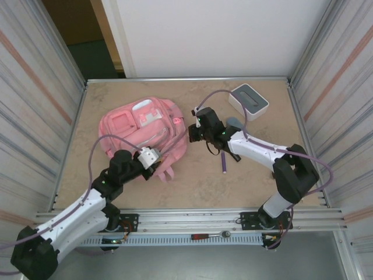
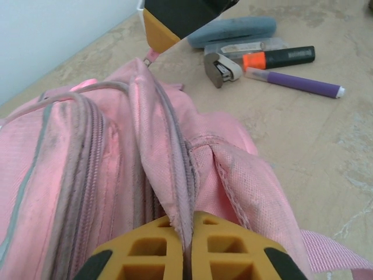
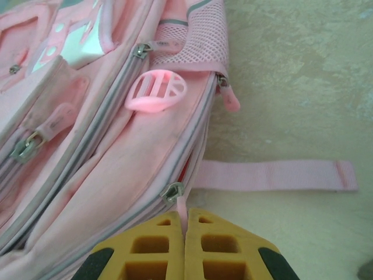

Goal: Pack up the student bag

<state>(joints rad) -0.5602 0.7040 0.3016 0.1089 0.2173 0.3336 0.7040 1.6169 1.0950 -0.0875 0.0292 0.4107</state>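
Note:
The student bag (image 1: 140, 128) is a soft pink backpack lying flat on the table's left half, front pockets up. My left gripper (image 1: 157, 161) is at its near right edge. In the left wrist view the left gripper (image 2: 187, 220) is shut on a raised fold of the bag's zip edge (image 2: 175, 175). My right gripper (image 1: 193, 129) is at the bag's right side. In the right wrist view the right gripper (image 3: 185, 214) is shut on a pink zipper pull tab just below the metal slider (image 3: 173, 191).
A white-and-grey box (image 1: 249, 99) stands at the back right. Right of the bag lie a blue-grey case (image 2: 233, 30), a stapler (image 2: 222, 69), an orange highlighter (image 2: 280, 57) and a purple pen (image 2: 294, 83). A pink strap (image 3: 274, 175) trails across the table.

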